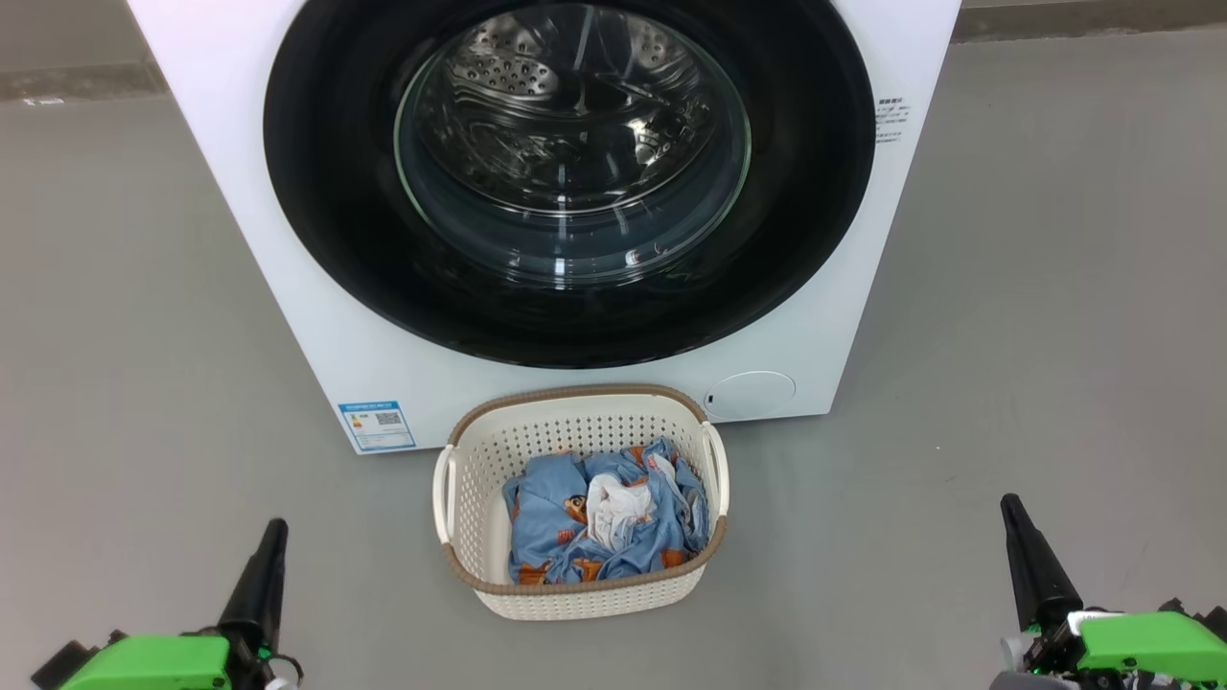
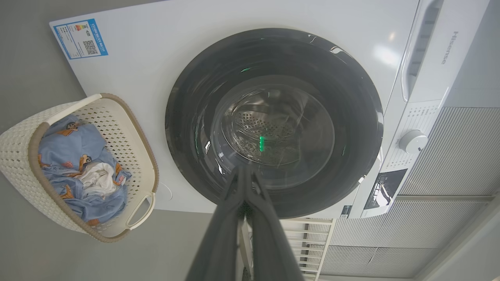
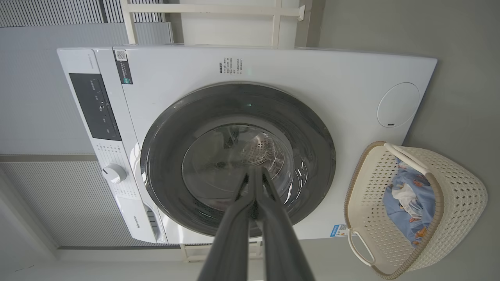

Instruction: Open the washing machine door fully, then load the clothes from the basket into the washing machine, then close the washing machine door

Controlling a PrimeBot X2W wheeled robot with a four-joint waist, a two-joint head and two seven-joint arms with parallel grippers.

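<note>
The washing machine door lies shut flat against the washing machine, straight ahead of both claws. We judge that the first step, to open it, is not yet begun. The basket stands on the floor just in front of the machine, between the two claws and a little ahead of them. The clothes lie inside it, blue fabric around a small white piece, near for loading once the drum is reachable.

Our left claw and right claw wait low at each side. Both have the fingers pressed together and hold nothing, well apart from door and basket.

Ahead of the right claw is the round service flap, and ahead of the left claw the blue sticker. The basket may stand under the swinging door; whether the door passes over it we cannot tell.
</note>
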